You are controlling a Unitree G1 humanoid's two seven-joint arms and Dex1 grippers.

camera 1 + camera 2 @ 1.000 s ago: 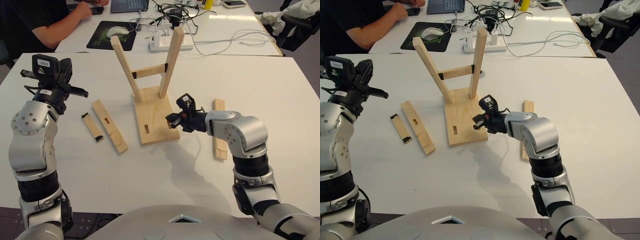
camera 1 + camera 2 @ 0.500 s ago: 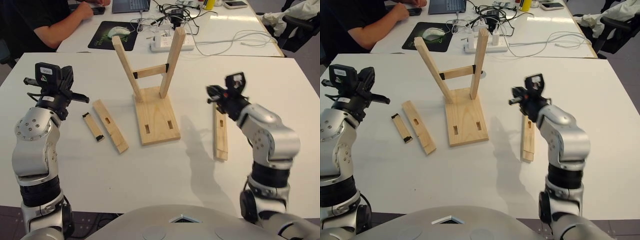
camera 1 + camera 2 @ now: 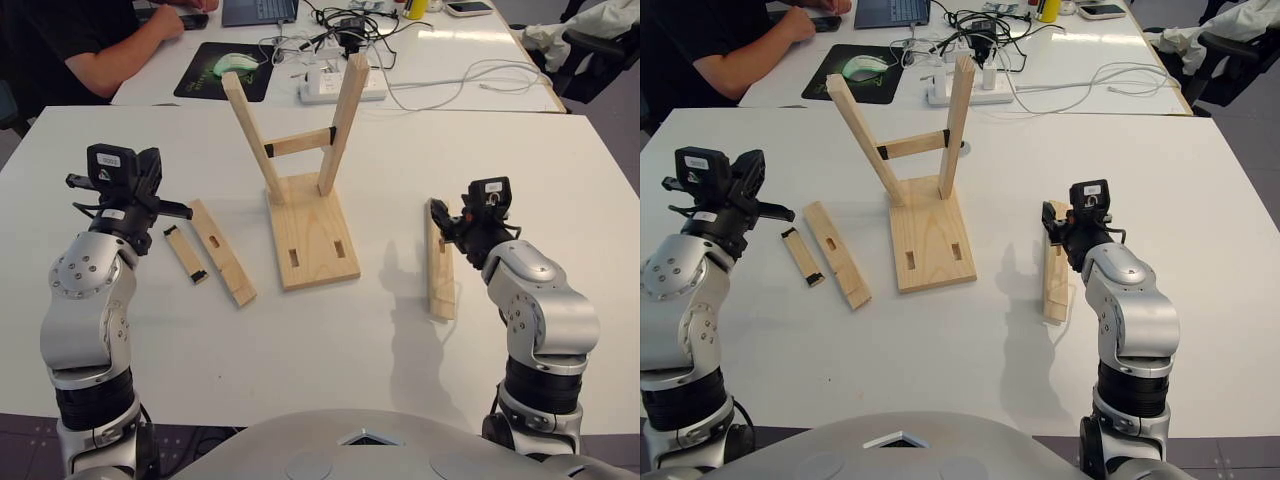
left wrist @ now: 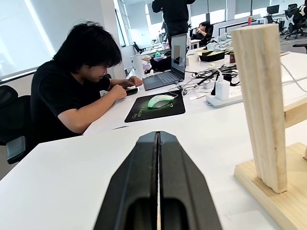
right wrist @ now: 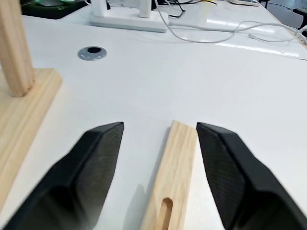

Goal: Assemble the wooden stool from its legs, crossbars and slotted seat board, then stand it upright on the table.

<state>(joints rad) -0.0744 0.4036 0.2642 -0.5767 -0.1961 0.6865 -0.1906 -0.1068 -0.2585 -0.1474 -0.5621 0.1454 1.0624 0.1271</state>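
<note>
White counter [image 3: 330, 370] lies bare along its near edge. Mid-counter the slotted seat board [image 3: 312, 245] lies flat, two legs [image 3: 343, 125] and a crossbar [image 3: 298, 143] upright on it; a loose leg [image 3: 222, 250] and short crossbar [image 3: 185, 253] lie left, a spare leg [image 3: 440, 280] right. Right pincer [image 5: 159, 128] gapes above the spare leg's end; left pincer [image 4: 158, 143] is closed, empty.

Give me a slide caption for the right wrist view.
Right hand open above the slotted leg lying on the white table.

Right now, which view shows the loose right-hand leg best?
Left eye view: the loose leg lies full length, the right gripper at its far end. The right eye view matches. The right wrist view catches its slotted end between open fingers.
</note>
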